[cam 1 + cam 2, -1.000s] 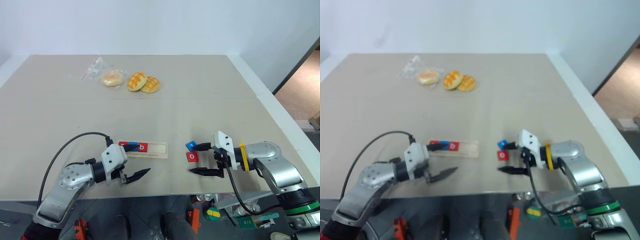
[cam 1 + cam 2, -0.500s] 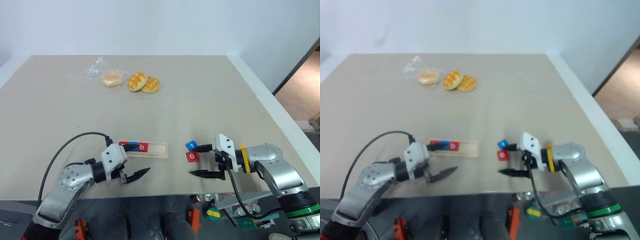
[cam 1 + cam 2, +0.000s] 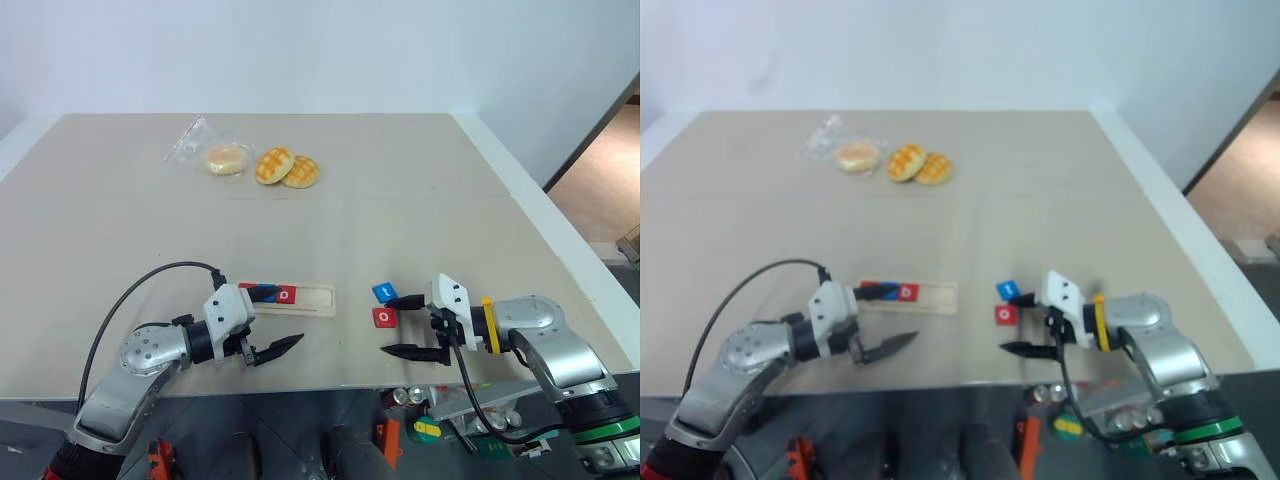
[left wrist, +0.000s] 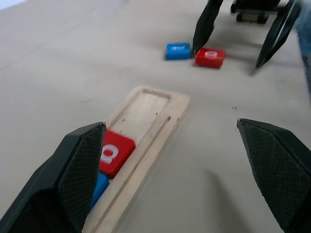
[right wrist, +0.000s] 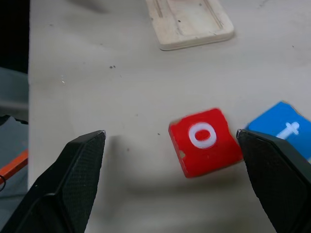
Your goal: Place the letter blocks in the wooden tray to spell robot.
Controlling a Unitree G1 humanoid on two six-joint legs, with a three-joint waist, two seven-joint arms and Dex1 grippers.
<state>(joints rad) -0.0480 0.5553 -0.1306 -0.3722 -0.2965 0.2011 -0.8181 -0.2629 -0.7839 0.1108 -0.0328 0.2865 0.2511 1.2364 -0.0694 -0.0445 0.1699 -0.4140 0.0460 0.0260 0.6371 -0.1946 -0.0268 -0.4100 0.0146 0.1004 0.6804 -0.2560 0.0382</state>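
Note:
The wooden tray (image 3: 312,298) lies near the table's front. Its left part holds three letter blocks: a red one, a blue one (image 4: 99,184) and a red "b" (image 3: 286,295). To its right a blue "t" (image 3: 383,292) and a red "o" (image 5: 205,141) lie loose on the table. My right gripper (image 3: 388,325) is open with the red "o" between its fingers, untouched and nearer the far finger. My left gripper (image 3: 283,316) is open and empty at the tray's near side, one finger over the filled end.
Two golden buns (image 3: 287,166) and a plastic-wrapped bun (image 3: 222,155) lie far back on the table. The front table edge runs just below both grippers. The right edge is beyond my right arm.
My right forearm has sunk slightly toward the front edge. Both grippers stay open and the tray lies as before, but the loose blue "t" has turned a little and a small gap has opened between it and the red "o".

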